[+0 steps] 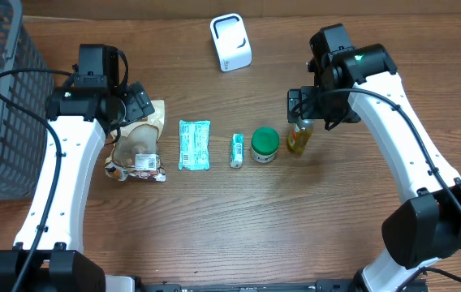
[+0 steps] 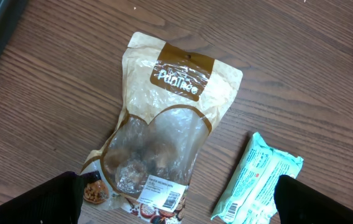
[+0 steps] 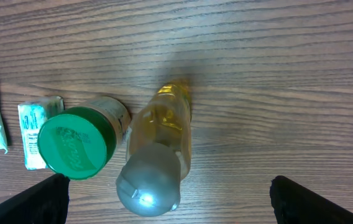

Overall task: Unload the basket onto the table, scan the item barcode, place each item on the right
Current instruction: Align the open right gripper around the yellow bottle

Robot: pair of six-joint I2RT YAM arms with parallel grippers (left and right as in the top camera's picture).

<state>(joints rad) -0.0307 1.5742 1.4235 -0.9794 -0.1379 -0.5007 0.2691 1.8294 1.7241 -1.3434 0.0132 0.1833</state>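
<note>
A cream and brown snack pouch [image 1: 137, 148] [image 2: 164, 106] lies flat, its white barcode label [image 2: 165, 190] facing up at the near end. My left gripper [image 1: 139, 103] [image 2: 179, 206] hovers open above the pouch, apart from it. To the right lie a teal packet [image 1: 194, 144] [image 2: 257, 180], a small tube [image 1: 236, 150] [image 3: 36, 124], a green-lidded jar [image 1: 264, 144] [image 3: 74, 144] and an upright yellow bottle [image 1: 299, 138] [image 3: 164, 134] with a grey cap. My right gripper [image 1: 304, 106] [image 3: 176, 202] hangs open over the bottle. The white scanner [image 1: 230, 42] stands at the back.
A grey wire basket [image 1: 3, 89] fills the far left edge of the wooden table [image 1: 295, 219]. The items lie in a row across the table's middle, close to one another.
</note>
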